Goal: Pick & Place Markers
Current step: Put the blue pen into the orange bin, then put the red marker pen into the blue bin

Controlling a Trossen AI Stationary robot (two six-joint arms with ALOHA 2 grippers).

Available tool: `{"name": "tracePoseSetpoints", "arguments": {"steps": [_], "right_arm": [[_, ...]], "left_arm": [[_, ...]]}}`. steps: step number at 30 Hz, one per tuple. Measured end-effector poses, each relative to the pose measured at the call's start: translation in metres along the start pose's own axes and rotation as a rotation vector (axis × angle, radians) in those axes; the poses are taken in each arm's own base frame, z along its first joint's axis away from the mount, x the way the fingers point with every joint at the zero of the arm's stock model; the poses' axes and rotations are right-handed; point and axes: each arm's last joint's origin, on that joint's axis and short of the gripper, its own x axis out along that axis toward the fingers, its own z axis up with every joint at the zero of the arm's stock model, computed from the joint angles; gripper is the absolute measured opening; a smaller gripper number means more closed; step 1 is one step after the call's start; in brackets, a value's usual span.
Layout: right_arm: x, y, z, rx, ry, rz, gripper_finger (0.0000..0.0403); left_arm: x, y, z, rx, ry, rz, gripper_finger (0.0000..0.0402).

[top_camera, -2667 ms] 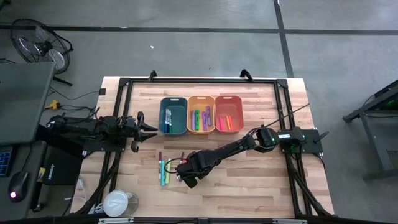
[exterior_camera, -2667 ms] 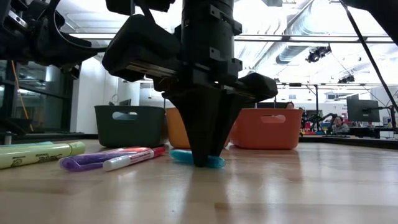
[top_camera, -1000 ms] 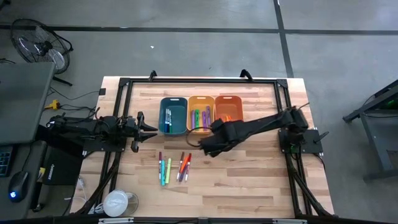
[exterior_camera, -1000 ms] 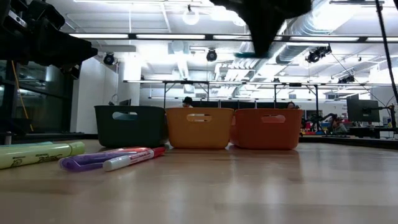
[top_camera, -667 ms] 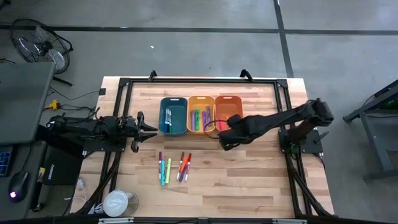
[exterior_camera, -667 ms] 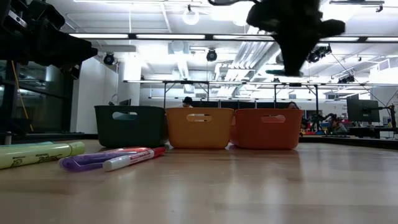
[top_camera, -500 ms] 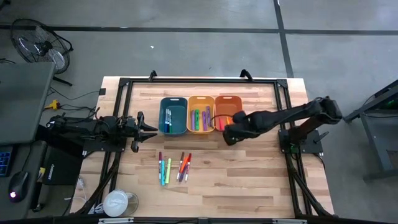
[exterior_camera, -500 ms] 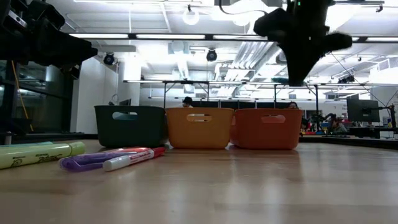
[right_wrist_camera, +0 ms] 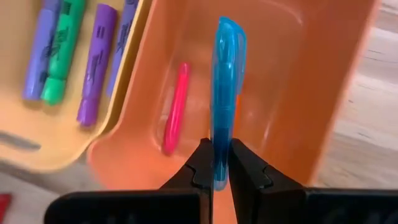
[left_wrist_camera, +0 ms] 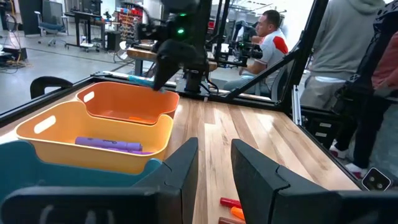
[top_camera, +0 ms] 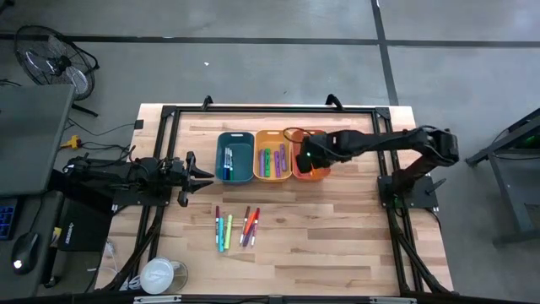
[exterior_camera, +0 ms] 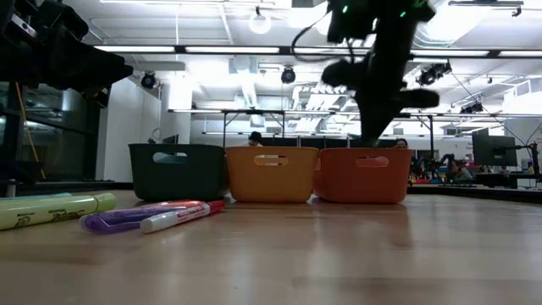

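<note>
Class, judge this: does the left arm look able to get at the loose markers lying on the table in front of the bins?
Probably yes. The left gripper waits beside the teal bin, and nothing stands between it and the loose markers. The right gripper, holding a blue marker, is over the orange bin.

bins (top_camera: 272, 156) x3; loose markers on table (top_camera: 236, 228) approx 6; arms x2

No writing here can be read. The purple markers (right_wrist_camera: 93, 65) in the yellow-orange bin (right_wrist_camera: 37, 152) seem to carry dark print along their barrels, but it is too blurred to make out.
</note>
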Motion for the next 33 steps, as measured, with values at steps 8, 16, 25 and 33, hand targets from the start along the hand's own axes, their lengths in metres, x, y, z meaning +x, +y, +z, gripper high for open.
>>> {"name": "tracePoseSetpoints", "arguments": {"steps": [8,16,25,33], "right_arm": [[0.042,0.009,0.018,0.013,0.097,0.062,0.0017],[0.060,0.010,0.019,0.004,0.151,0.042,0.0017],[0.065,0.010,0.019,-0.002,0.166,0.047,0.0074],[0.064,0.011,0.019,-0.020,0.159,0.055,0.0084]], "left_arm": [[0.000,0.000,0.000,0.000,0.000,0.000,0.0094],[0.000,0.000,0.000,0.000,0.000,0.000,0.0094],[0.000,0.000,0.000,0.000,0.000,0.000,0.0094],[0.000,0.000,0.000,0.000,0.000,0.000,0.0094]]}}
